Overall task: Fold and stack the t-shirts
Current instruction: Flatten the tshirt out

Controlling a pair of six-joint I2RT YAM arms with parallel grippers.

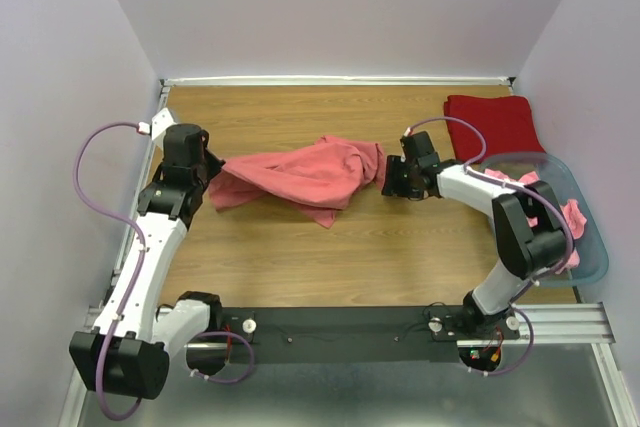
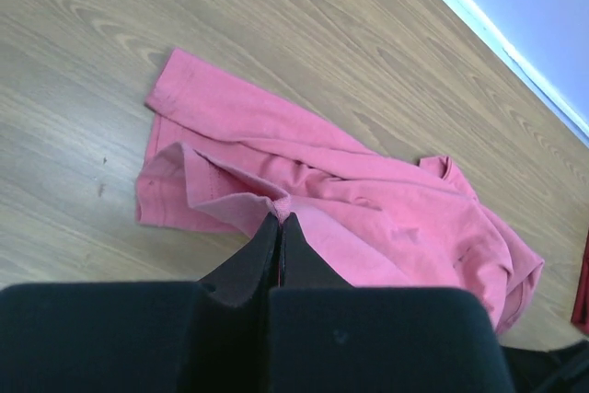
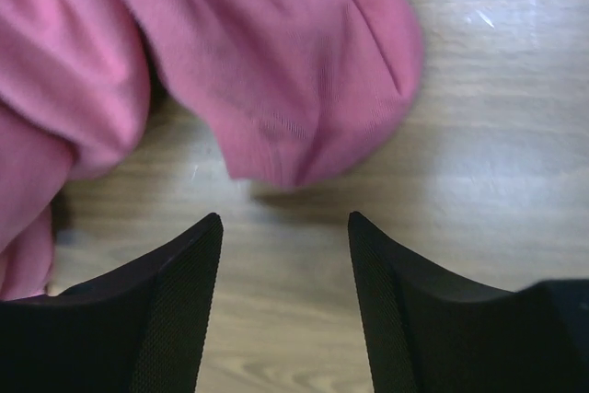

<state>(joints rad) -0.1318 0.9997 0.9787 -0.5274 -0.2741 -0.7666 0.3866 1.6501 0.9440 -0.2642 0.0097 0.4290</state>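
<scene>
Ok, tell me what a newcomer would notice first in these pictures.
A crumpled salmon-pink t-shirt sprawls across the middle of the wooden table, with the left gripper pinched shut on its left edge and the right gripper open just short of its right end. At the far right corner lies a folded deep red t-shirt, and nearer, at the right edge, a grey-blue basket holds more pink cloth.

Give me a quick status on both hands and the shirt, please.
Left hand shut on pink t-shirt edge. Right hand open, short of its other end. Shirt crumpled, unfolded. Nothing in the way.
</scene>
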